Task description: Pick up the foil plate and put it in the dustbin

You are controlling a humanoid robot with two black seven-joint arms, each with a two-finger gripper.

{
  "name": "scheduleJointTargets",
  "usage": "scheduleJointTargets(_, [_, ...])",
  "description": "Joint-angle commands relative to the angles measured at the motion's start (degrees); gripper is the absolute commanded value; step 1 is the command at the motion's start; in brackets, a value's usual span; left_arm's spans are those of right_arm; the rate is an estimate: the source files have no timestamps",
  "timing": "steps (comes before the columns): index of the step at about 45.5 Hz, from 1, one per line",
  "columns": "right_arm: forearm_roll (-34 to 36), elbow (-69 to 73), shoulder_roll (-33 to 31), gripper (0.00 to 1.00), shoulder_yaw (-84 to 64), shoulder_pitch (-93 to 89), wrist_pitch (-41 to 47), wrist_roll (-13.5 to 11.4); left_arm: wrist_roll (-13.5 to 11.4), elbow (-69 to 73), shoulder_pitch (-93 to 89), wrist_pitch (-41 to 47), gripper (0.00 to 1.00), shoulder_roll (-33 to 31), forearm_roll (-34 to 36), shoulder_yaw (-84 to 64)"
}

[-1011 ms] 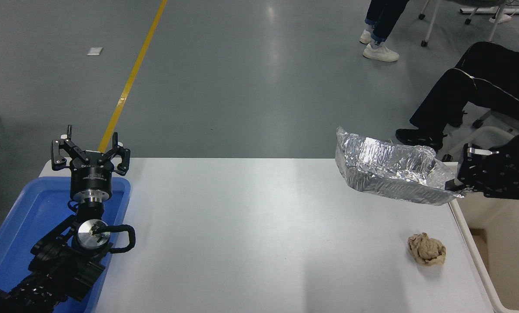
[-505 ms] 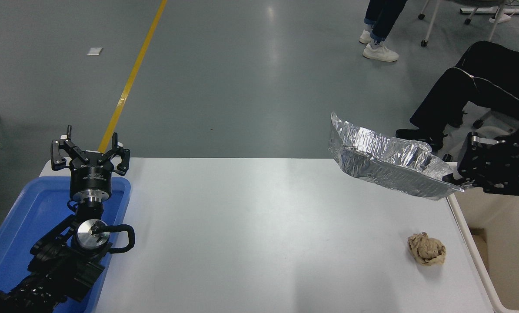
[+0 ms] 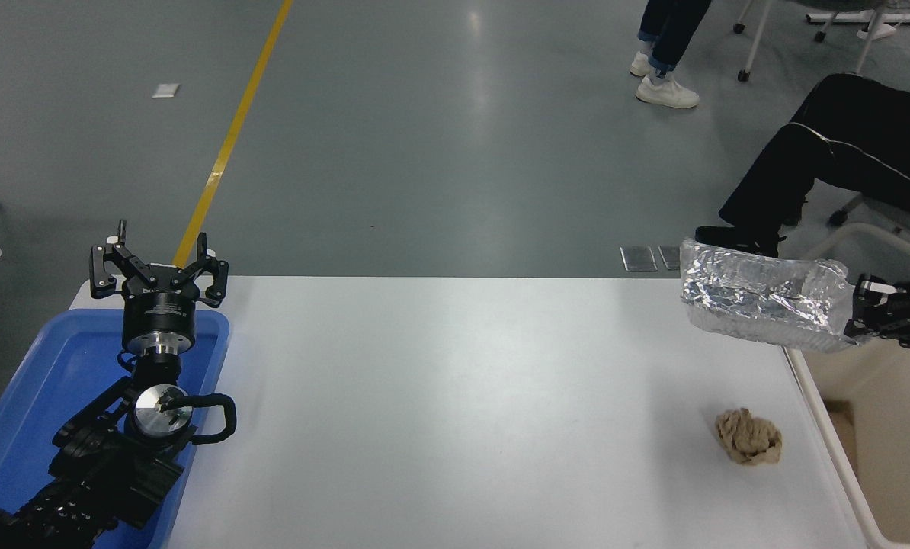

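Observation:
The foil plate, a crinkled silver tray, hangs in the air over the table's far right corner. My right gripper comes in from the right edge and is shut on the plate's right end. The beige dustbin stands just past the table's right edge, below the gripper; only its rim and part of its inside show. My left gripper is parked open at the lower left, over the blue tray.
A crumpled brown paper ball lies on the white table near its right edge. A blue tray sits under the left arm. A seated person's legs are beyond the table's far right corner.
My right gripper has carried the foil plate to the right, toward the dustbin, and the plate has swung round so it looks shorter and more level.

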Motion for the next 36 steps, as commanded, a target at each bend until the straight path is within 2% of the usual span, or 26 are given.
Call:
scheduleJointTargets(1, [0.5, -21.1, 0.6, 0.0, 9.2, -21.9, -6.3, -3.6, 0.0, 0.0, 0.0, 0.0, 0.99, 0.0, 0.0, 0.0])
scheduleJointTargets(10, [1.5, -32.8, 3.5, 0.0, 22.8, -37.2, -10.6, -8.3, 0.0, -0.1, 0.0, 0.0, 0.99, -0.1, 0.0, 0.0])
scheduleJointTargets(21, [1.7, -35.7, 6.2, 0.0, 28.9, -46.0, -14.5, -14.5, 0.0, 0.0, 0.0, 0.0, 0.99, -0.1, 0.0, 0.0])
scheduleJointTargets(25, [2.8, -35.7, 6.8, 0.0, 30.4, -47.2, -14.8, -14.7, 0.0, 0.0, 0.0, 0.0, 0.99, 0.0, 0.0, 0.0])
scheduleJointTargets(26, [3.1, -35.7, 6.8, 0.05, 31.1, -47.3, -14.9, -14.7, 0.0, 0.0, 0.0, 0.0, 0.99, 0.0, 0.0, 0.0])
scheduleJointTargets(28, [3.9, -35.6, 6.8, 0.23, 32.4, -47.4, -14.9, -14.7, 0.0, 0.0, 0.0, 0.0, 0.99, 0.0, 0.0, 0.0])
scheduleJointTargets(33, [4.7, -35.6, 6.5, 0.94, 34.8, -47.3, -15.0, -14.6, 0.0, 0.0, 0.0, 0.0, 0.99, 0.0, 0.0, 0.0])
scheduleJointTargets(34, [4.9, -35.5, 6.4, 1.0, 35.1, -47.4, -14.9, -14.7, 0.0, 0.0, 0.0, 0.0, 0.99, 0.0, 0.0, 0.0])
scheduleJointTargets(36, [4.9, -35.5, 6.3, 1.0, 35.3, -47.5, -14.9, -14.7, 0.0, 0.0, 0.0, 0.0, 0.99, 0.0, -0.1, 0.0])
